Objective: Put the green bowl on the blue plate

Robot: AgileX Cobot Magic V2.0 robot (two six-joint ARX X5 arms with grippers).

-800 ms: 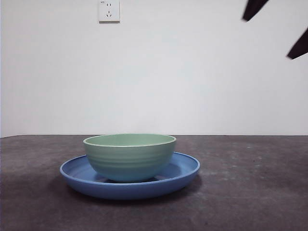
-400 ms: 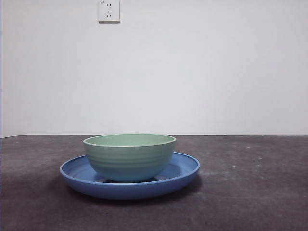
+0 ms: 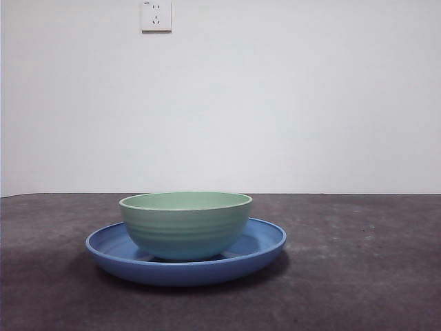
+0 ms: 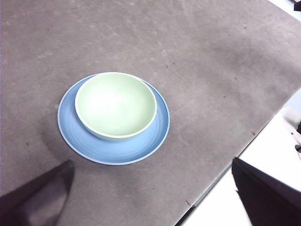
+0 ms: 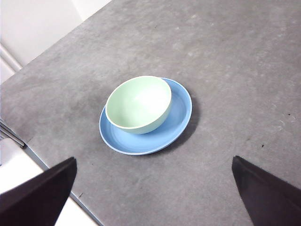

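The green bowl [image 3: 186,224] stands upright inside the blue plate [image 3: 260,247] on the dark table, left of centre in the front view. It sits off-centre on the plate, as the left wrist view shows the green bowl [image 4: 115,104] on the blue plate [image 4: 150,136], and the right wrist view shows the green bowl [image 5: 138,103] on the blue plate [image 5: 181,110]. My left gripper [image 4: 155,197] is open, empty, high above the table and far from the bowl. My right gripper [image 5: 153,193] is also open, empty and high above. Neither shows in the front view.
A white wall with a socket [image 3: 156,15] stands behind the table. The table's edge [image 4: 221,169] runs near my left gripper, and another edge [image 5: 42,162] near my right gripper, with pale floor beyond each.
The black gripper tips at the top right of the front view one second ago have risen out of view. Bowl and plate have not moved.
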